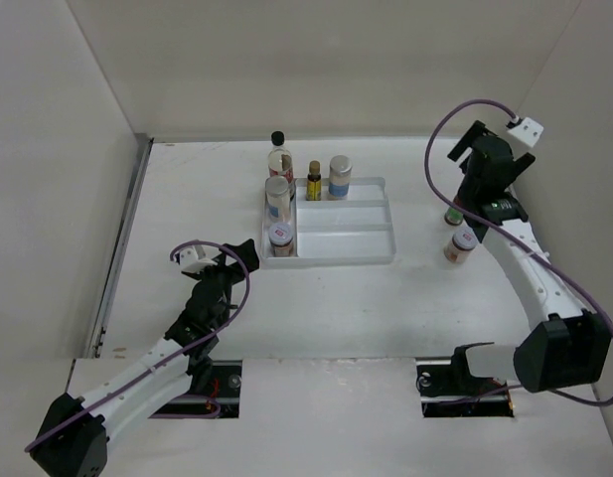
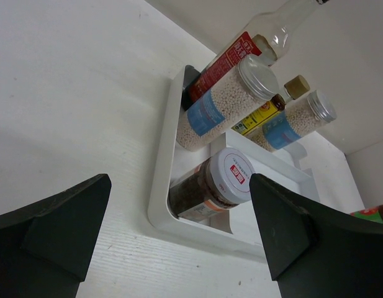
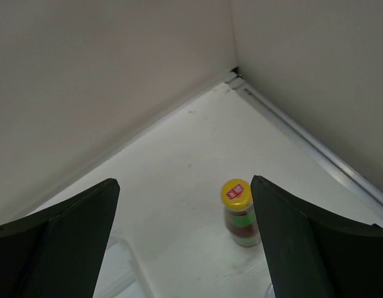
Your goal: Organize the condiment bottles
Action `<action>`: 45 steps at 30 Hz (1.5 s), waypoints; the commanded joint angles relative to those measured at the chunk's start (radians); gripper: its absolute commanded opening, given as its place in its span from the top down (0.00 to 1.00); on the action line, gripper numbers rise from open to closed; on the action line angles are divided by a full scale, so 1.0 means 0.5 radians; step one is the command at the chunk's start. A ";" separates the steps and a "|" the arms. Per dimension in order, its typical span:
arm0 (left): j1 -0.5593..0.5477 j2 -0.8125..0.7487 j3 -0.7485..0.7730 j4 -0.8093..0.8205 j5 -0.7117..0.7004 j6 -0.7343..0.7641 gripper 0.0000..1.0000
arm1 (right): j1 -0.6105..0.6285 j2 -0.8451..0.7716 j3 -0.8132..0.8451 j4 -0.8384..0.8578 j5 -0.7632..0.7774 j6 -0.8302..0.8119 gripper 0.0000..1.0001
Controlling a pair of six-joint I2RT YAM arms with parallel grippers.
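A tall clear bottle [image 1: 278, 149] stands at the far left corner of the tray [image 1: 356, 244], in it or just behind, hard to tell. Down the tray's left side stand a silver jar [image 1: 278, 196] and a white-capped jar [image 1: 280, 237]; along its far row, a tiny dark bottle [image 1: 314, 180] and a second silver jar [image 1: 340, 176]. The left claw [image 1: 236, 254] gapes empty just near-left of the tray. Right of the tray, a red bottle [image 3: 239, 214] and a loose jar [image 1: 460, 244] stand on the table [image 1: 187, 199]. The right claw [image 3: 185, 182] is spread wide near the red bottle, holding nothing
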 commanded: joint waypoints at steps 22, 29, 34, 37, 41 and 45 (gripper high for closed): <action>-0.025 0.048 -0.005 0.117 0.009 -0.015 0.04 | -0.273 0.497 -0.066 0.051 -0.137 0.011 0.65; -0.025 0.054 -0.005 0.120 0.012 -0.015 0.04 | -0.095 0.190 -0.094 0.226 0.004 -0.108 0.73; -0.028 0.032 -0.005 0.110 -0.003 -0.015 0.04 | 0.215 0.205 0.035 0.321 -0.103 -0.136 0.71; -0.022 -0.008 -0.012 0.095 -0.006 -0.009 0.04 | 0.328 0.346 0.175 0.328 -0.198 -0.072 0.71; -0.004 -0.063 -0.021 0.071 -0.010 -0.009 0.04 | 0.430 0.520 0.353 0.340 -0.278 -0.011 0.71; 0.021 -0.127 -0.024 0.034 -0.025 -0.009 0.04 | 0.497 0.723 0.571 0.315 -0.306 0.002 0.71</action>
